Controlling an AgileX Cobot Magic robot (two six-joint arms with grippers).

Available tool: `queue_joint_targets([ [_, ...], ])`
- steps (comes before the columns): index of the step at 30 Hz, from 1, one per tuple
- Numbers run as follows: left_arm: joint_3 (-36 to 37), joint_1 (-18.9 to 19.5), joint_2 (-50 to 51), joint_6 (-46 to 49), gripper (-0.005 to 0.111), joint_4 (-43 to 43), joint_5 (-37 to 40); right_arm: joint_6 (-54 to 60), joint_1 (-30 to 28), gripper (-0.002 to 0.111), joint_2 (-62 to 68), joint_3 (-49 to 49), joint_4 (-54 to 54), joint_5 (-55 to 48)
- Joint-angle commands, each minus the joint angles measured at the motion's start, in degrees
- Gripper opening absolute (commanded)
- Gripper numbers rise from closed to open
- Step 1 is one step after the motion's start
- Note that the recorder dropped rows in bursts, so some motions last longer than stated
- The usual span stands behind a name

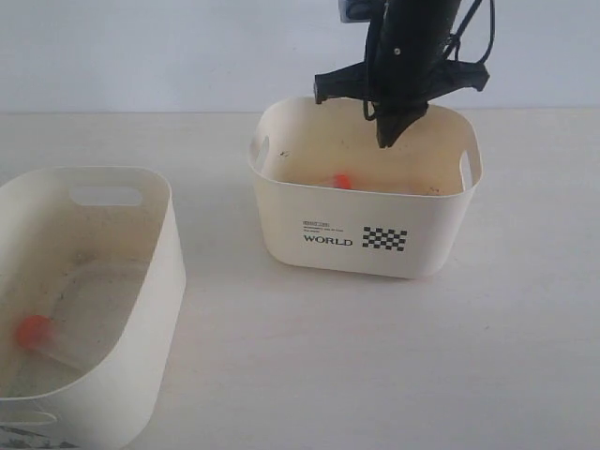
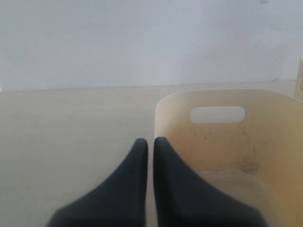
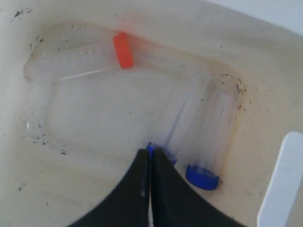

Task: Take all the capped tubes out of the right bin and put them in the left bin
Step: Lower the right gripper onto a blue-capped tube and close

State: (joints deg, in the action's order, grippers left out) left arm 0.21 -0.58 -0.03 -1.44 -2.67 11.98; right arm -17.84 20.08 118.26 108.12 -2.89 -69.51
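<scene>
Two blue-capped tubes [image 3: 211, 142] — right wrist only, unseen outside

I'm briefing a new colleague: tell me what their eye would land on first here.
The black right gripper, jaws together, poised over the right bin printed WORLD, stands out first. On that bin's floor lie an orange-capped tube and two blue-capped tubes side by side. Another orange cap shows low in the left bin.
</scene>
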Motion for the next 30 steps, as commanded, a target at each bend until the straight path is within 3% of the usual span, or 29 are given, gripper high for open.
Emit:
queue_joint_targets([
  [1,-0.21,0.02,0.03,-0.54,0.004,-0.13,0.01,-1.21,0.47,0.0,4.38,6.04,0.85,-0.45],
  [7,-0.21,0.02,0.03,-0.54,0.004,-0.13,0.01,-0.9,0.72,0.004,7.35,6.94,-0.43,-0.45],
  [9,-0.21,0.02,0.03,-0.54,0.004,-0.13,0.01,-0.13,0.72,0.013,7.92,6.94,-0.43,-0.45],
  [16,-0.21,0.02,0.03,-0.54,0.004,-0.13,0.01,0.13,1.07,0.065,9.9,6.82,-1.31,-0.45],
  [30,-0.21,0.02,0.03,-0.54,0.004,-0.13,0.01,-0.65,1.07,0.066,15.9,6.55,-5.52,-0.45],
])
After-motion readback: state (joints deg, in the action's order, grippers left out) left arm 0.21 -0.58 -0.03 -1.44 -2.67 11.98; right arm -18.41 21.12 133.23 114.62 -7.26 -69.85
